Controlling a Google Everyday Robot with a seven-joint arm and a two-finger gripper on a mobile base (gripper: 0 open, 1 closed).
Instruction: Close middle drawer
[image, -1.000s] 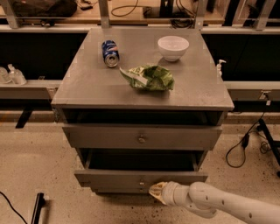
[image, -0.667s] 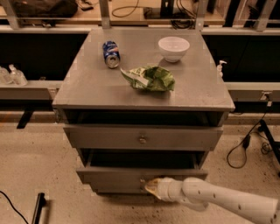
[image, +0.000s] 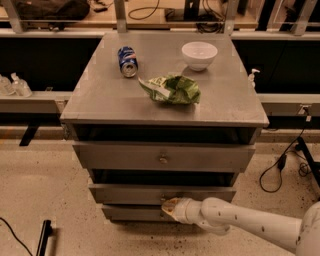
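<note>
The gripper (image: 170, 205) was pressed nose-first against the front of the middle drawer (image: 125, 194), at its centre, reached in low from the right on the end of the white arm (image: 250, 222). The contact point looked chosen for a straight shove: pushing at the middle of the wide front would send the box back evenly rather than skewing it.

The middle drawer lay directly ahead of the gripper and stood partly out, judging by the dark gap along its upper edge. The task therefore seemed under way and unfinished. The top drawer (image: 115, 157), just above the gripper, also stood out from the frame, with its knob (image: 163, 159) in plain sight. The bottom drawer (image: 130, 213) sat just below and to the left of the gripper.

Well above and beyond the gripper, on the cabinet top (image: 100, 100), a can (image: 128, 61) lay on its side, a white bowl (image: 199, 54) stood upright and a crumpled green bag (image: 172, 89) rested between them nearer the front edge. None of them stood in the way of the push.

Much stayed unclear, though the gripper was pinched together. The middle drawer's own knob was in view just above the gripper's tip, but whether the two were touching was uncertain. The drawer interiors were lost in shadow, part of the bottom drawer was hidden behind the arm, and the arm itself ran out of view at the lower right.
</note>
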